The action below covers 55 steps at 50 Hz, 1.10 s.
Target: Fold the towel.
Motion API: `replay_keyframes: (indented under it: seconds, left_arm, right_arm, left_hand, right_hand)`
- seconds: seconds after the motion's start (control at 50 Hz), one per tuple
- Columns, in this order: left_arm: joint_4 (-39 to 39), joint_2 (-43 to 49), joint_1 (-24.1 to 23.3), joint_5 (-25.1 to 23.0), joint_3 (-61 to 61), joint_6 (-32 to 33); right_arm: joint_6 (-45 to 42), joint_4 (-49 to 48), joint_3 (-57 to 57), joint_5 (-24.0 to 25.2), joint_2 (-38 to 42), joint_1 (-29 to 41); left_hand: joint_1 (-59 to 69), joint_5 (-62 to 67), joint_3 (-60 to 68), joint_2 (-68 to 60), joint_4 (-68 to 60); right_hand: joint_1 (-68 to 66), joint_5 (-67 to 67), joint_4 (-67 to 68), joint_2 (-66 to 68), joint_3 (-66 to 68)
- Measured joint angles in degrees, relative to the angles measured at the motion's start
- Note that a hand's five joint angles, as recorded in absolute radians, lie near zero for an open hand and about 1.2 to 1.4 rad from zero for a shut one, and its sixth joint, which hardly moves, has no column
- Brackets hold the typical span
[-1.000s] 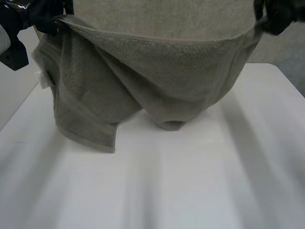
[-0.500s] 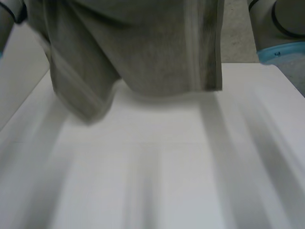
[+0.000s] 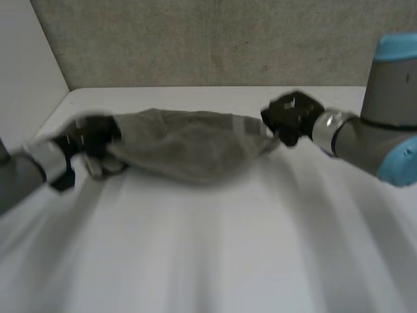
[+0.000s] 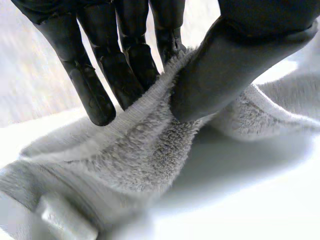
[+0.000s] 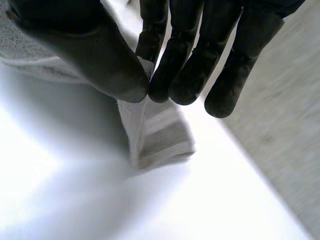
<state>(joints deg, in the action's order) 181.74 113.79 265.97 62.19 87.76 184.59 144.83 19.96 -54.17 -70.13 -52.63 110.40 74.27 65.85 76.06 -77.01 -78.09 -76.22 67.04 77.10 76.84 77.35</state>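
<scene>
Grey-green terry towel (image 3: 186, 147) lies low on the white surface (image 3: 228, 254), toward its far side, as a long rumpled band slung between the two hands. The left hand (image 3: 94, 134) has the towel's left end, thumb and fingers pinching the hemmed edge. The right hand (image 3: 293, 116) pinches the right end between thumb and fingertips, and a corner with stacked hems hangs just below the pinch. By my reading the fold is not finished. The cloth is bunched, with no flat panel or squared edges, and I cannot tell whether it is already doubled. Laying it flat, aligning the edges and letting go are left. It sits in no container, straight on the bare surface.
</scene>
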Motion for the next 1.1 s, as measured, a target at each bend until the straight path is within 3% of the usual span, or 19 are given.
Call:
replay_keyframes:
  seconds: [0.06,0.12,0.18,0.26,0.34,0.52,0.9,1.1]
  left_arm:
    - [0.59,1.19,1.1,-1.58,6.05,4.79]
    - [0.96,2.1,1.55,-2.39,10.16,8.91]
    - [1.32,2.7,1.36,-2.5,12.17,11.28]
    - [2.61,3.38,0.9,-2.09,12.71,12.15]
    - [4.74,4.24,0.54,-1.6,12.46,11.89]
    - [6.84,4.33,0.36,-1.35,12.26,10.99]
    - [10.03,0.9,1.83,-1.69,14.6,11.23]
    - [10.12,-1.28,5.3,-2.2,15.02,12.67]
  right_arm:
    - [-1.25,-1.99,-7.37,-0.15,-2.96,-0.57]
    - [-0.97,-6.29,-15.46,-0.56,-7.2,-1.49]
    - [0.92,-11.85,-22.87,-1.23,-11.8,-2.89]
    - [5.01,-18.98,-30.63,-2.49,-16.27,-5.37]
    - [9.31,-25.28,-37.35,-3.9,-18.55,-8.06]
    - [11.57,-33.03,-44.92,-4.59,-18.96,-11.26]
    - [11.91,-35.51,-46.14,-4.61,-18.84,-13.88]
    - [11.88,-35.78,-46.83,-4.57,-18.62,-13.58]
  left_hand:
    - [0.0,0.01,0.0,0.0,0.0]
    - [-5.72,-6.5,-7.58,8.37,8.32]
    - [-26.33,-27.44,-27.76,29.15,29.35]
    - [-45.76,-47.34,-45.59,46.83,48.02]
    - [-55.73,-58.88,-56.15,56.96,58.56]
    - [-56.47,-60.23,-57.46,58.48,59.49]
    - [-56.47,-60.21,-57.46,58.61,59.49]
    - [-56.07,-57.68,-57.2,58.29,59.23]
  right_hand:
    - [0.0,0.0,0.01,0.01,0.0]
    - [0.0,0.0,0.01,0.02,0.0]
    - [0.0,0.0,0.01,0.03,0.0]
    - [0.0,0.01,0.02,0.19,0.0]
    - [0.0,0.0,0.03,0.19,0.0]
    - [0.0,0.0,0.03,0.19,0.05]
    - [-0.01,0.0,0.03,0.19,0.1]
    - [-0.01,0.0,0.04,0.19,0.1]
